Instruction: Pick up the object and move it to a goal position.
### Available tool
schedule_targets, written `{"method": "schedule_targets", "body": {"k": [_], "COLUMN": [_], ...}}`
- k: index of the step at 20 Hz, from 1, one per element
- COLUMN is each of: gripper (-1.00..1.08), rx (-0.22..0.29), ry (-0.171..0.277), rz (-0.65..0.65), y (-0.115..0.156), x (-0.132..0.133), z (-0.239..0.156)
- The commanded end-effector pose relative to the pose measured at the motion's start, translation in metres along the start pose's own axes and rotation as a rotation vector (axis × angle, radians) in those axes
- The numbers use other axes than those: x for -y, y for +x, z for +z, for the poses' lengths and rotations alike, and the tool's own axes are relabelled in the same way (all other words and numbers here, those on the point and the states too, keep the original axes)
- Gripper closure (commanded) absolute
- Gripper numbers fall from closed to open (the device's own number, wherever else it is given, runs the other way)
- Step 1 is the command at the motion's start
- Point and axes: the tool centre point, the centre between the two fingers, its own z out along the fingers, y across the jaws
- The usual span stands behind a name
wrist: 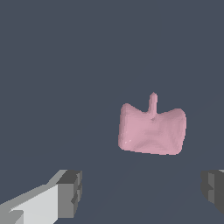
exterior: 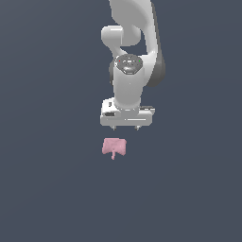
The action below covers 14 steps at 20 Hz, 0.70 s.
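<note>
The object (exterior: 114,147) has not yet been grasped; it lies apart from the gripper (exterior: 126,127), whose jaws are spread wide. Descent, closing and carrying remain, and no goal marker can be made out.

The object (exterior: 114,147) looks like soft, matt pale-pink material, its surface lumpy and uneven with gently rounded bulges and no shine; its thin stem has the same dull finish. The arm (exterior: 128,71) reads as smooth, glossy white plastic or painted casing, with soft highlights along its curved shells and darker grey bands at the joints. The gripper (wrist: 142,194) has a flat white body that looks hard and smooth, while its fingers (wrist: 70,192) end in dark grey, matt pads with blocky, faceted faces. The ground (exterior: 47,189) is a uniform dark blue-grey surface, perfectly smooth, matt and without any texture or grain.
</note>
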Motion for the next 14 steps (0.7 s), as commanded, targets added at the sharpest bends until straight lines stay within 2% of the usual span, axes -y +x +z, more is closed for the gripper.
{"method": "schedule_targets", "body": {"k": [1, 8, 14], "gripper": [-0.20, -0.20, -0.20], "rx": [0.000, -0.016, -0.008], "ry": [0.000, 0.011, 0.019], "rz": [0.000, -0.008, -0.007], "y": [0.000, 0.004, 0.006], "x": [0.000, 0.015, 0.012], "z": [0.000, -0.007, -0.004]}}
